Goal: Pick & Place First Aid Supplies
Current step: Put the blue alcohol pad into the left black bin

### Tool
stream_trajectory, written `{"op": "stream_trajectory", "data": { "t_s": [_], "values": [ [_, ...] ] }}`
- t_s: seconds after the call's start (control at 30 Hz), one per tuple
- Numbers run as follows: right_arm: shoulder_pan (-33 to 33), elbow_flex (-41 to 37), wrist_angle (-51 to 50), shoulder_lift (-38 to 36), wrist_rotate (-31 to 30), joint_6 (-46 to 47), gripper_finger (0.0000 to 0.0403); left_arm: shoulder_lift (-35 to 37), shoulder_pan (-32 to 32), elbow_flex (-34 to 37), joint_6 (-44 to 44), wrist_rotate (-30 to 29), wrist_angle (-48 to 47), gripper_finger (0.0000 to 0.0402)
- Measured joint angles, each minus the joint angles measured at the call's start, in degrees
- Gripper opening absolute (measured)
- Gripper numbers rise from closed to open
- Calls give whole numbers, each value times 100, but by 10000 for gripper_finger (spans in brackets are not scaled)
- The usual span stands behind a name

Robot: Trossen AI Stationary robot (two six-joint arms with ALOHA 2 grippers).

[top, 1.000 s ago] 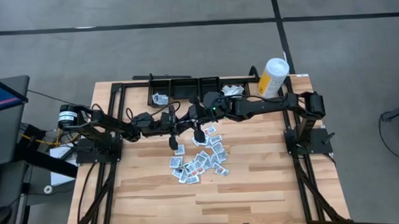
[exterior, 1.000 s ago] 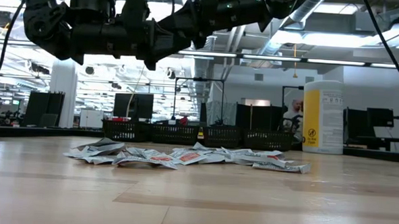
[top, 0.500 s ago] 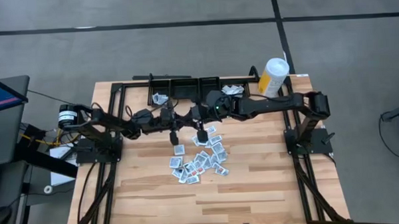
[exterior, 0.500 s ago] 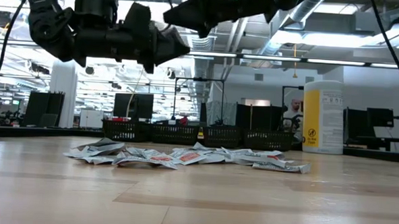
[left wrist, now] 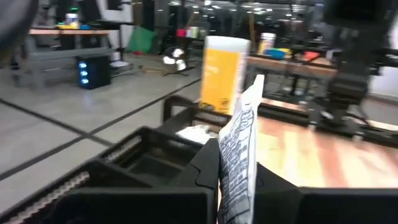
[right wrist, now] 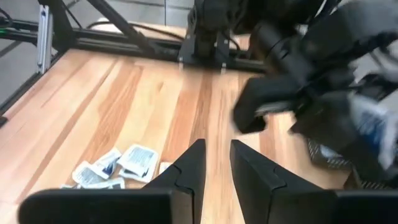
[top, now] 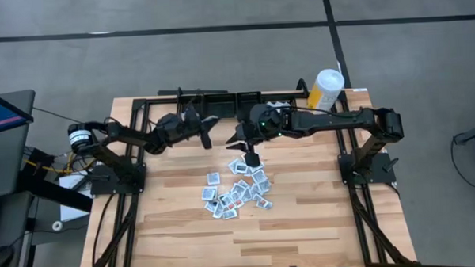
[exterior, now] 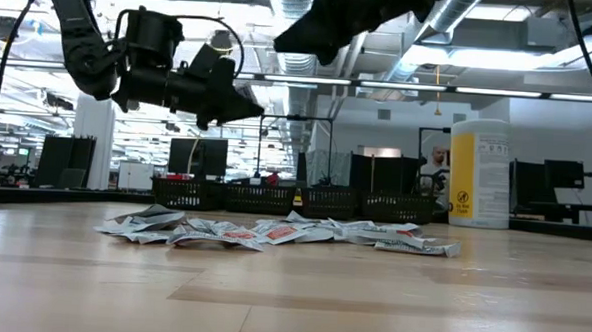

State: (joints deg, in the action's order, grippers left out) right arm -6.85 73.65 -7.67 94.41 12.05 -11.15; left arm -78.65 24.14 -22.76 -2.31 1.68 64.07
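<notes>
The first aid packets [top: 236,189] lay in a loose heap on the wooden table [top: 304,226], roughly at its middle, white squares and oblongs with grey-blue print and a few with red marks. In the low view the same heap [exterior: 273,231] spread flat across the boards, well in front of the row of black baskets [exterior: 275,197] at the far edge. A few more packets [top: 276,107] sat in the baskets [top: 221,105] along the far side, right of centre.

The left gripper [top: 204,135] was raised above the table near the far baskets, left of centre, its fingers pressed together on one packet. The left wrist view showed that packet [left wrist: 239,162] standing on edge between the dark fingers [left wrist: 205,171], with the basket rim just beyond.

The right gripper [top: 253,157] hung over the far edge of the heap, pointing left and slightly down. In the right wrist view its fingers [right wrist: 189,167] stood a narrow gap apart with nothing between them, and several packets [right wrist: 118,165] lay on the table beyond.

A tall white-and-yellow canister [top: 325,91] stood at the far right corner of the table. In the low view a person [exterior: 434,172] showed in the room beyond, just left of the canister [exterior: 478,174].
</notes>
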Motion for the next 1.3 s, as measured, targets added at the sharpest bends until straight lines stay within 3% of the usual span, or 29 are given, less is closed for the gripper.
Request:
{"op": "stream_trajectory", "data": {
  "t_s": [0.1, 0.23, 0.5, 0.7, 0.83, 1.0, 1.3],
  "values": [
    [-25, -62, -84, 46, -4, 57, 69, 0, 281, 1, -11, 1, -81, 8],
    [-170, -811, 468, -100, -11, 324, 69, 0, 624, 2, -11, 1, -335, 8],
    [-836, -3166, 2310, -1459, -149, 1065, 69, 0, 1104, 2, 37, 11, -577, 10],
    [-944, -4228, 2541, -2159, -911, 1275, 69, 0, 1519, 4, 111, -67, -835, 6],
    [-929, -4447, 2618, -2203, -921, 1270, 69, 0, 1789, 4, 51, -481, -979, 10],
    [-932, -4472, 2639, -2199, -911, 1228, 69, -2, 2099, 4, -278, -510, -1023, 24],
    [-924, -4472, 2679, -2203, -909, 1228, 69, -2, 2222, 4, -313, -510, -1021, 90]
  ]
}}
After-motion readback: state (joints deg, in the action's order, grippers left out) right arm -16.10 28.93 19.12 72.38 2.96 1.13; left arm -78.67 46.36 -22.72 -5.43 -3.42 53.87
